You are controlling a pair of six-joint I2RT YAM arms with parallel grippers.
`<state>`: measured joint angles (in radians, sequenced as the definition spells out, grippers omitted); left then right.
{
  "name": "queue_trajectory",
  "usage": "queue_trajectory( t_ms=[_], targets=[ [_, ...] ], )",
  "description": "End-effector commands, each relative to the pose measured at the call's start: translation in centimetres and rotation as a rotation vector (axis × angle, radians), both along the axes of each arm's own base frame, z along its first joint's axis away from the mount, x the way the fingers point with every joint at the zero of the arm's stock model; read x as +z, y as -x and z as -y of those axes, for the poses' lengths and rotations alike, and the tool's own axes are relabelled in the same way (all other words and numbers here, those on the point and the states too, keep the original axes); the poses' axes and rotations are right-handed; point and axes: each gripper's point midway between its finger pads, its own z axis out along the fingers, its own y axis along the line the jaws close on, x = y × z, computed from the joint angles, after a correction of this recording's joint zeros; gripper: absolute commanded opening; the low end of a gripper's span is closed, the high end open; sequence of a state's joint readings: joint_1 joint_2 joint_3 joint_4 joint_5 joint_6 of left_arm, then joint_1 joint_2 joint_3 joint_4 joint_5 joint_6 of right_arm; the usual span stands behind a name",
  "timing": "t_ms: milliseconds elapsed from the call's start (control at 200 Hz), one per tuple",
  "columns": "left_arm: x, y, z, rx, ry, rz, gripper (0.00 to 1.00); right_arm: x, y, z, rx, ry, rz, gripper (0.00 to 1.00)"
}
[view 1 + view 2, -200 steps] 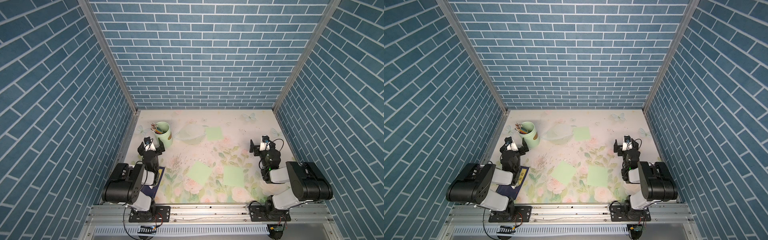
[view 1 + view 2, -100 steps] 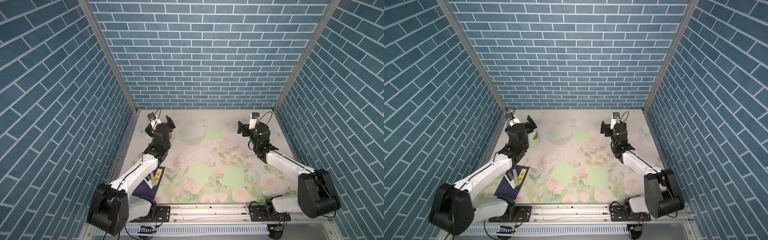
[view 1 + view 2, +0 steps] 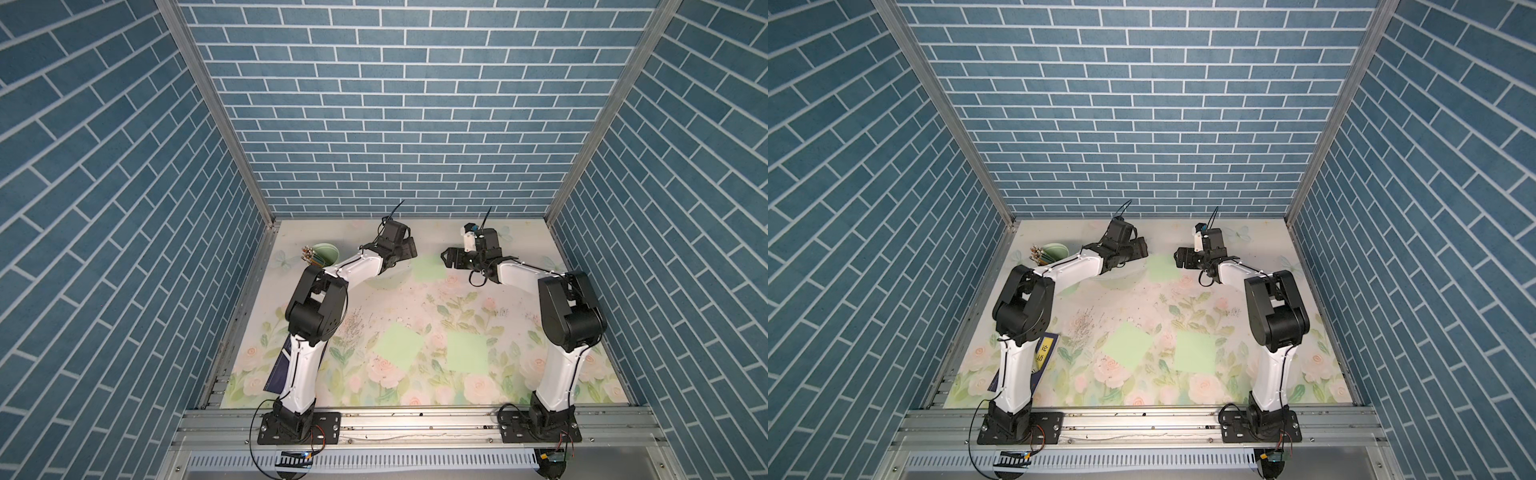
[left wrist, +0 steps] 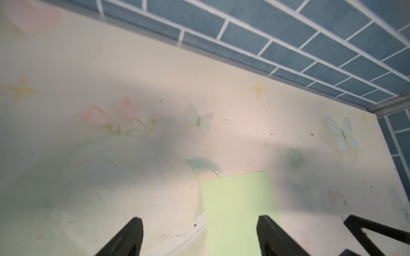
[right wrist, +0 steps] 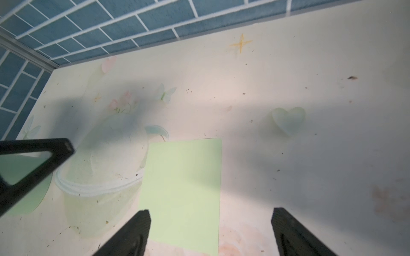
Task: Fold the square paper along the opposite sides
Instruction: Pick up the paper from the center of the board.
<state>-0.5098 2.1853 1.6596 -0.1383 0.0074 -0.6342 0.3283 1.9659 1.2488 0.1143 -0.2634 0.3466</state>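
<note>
Three light green square papers lie flat on the floral mat. The far paper (image 3: 429,268) (image 3: 1162,268) lies between my two grippers. My left gripper (image 3: 409,249) (image 3: 1140,248) hovers open at its left edge; in the left wrist view the paper (image 4: 237,210) reaches under one side of the open left gripper (image 4: 199,221). My right gripper (image 3: 449,257) (image 3: 1182,258) hovers open at the right edge; in the right wrist view the paper (image 5: 184,188) runs between the fingertips of the right gripper (image 5: 210,212). Neither holds anything. Two more papers (image 3: 400,344) (image 3: 466,353) lie nearer the front.
A green cup of pencils (image 3: 322,255) (image 3: 1052,252) stands at the far left, behind the left arm. A dark blue book (image 3: 279,370) (image 3: 1044,353) lies under the left arm's base link. The brick back wall is close behind both grippers.
Both arms unfolded from their rest near the front and reached to the far end, ending on either side of the far paper. The left jaws narrowed slightly.
</note>
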Motion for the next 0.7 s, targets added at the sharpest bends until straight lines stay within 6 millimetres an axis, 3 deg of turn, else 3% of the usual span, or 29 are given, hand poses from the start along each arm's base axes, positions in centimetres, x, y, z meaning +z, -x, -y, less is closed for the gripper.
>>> queue_trajectory(
  t_ms=[0, 340, 575, 695],
  targets=[
    [-0.3, 0.5, 2.3, -0.075, 0.089, -0.097, 0.76, -1.0, 0.4, -1.0, 0.017, -0.048, -0.069, 0.83],
    [-5.2, 1.4, 3.0, -0.095, 0.093, -0.220, 0.69, -4.6, 1.9, -1.7, 0.028, -0.020, -0.147, 0.71],
    [-8.1, 2.2, 3.2, -0.111, 0.077, -0.297, 0.71, -8.4, 4.2, -3.5, 0.056, -0.009, -0.226, 0.65],
    [-8.9, 2.3, 3.1, -0.109, 0.070, -0.312, 0.73, -9.2, 5.0, -4.2, 0.059, -0.025, -0.247, 0.64]
  ],
)
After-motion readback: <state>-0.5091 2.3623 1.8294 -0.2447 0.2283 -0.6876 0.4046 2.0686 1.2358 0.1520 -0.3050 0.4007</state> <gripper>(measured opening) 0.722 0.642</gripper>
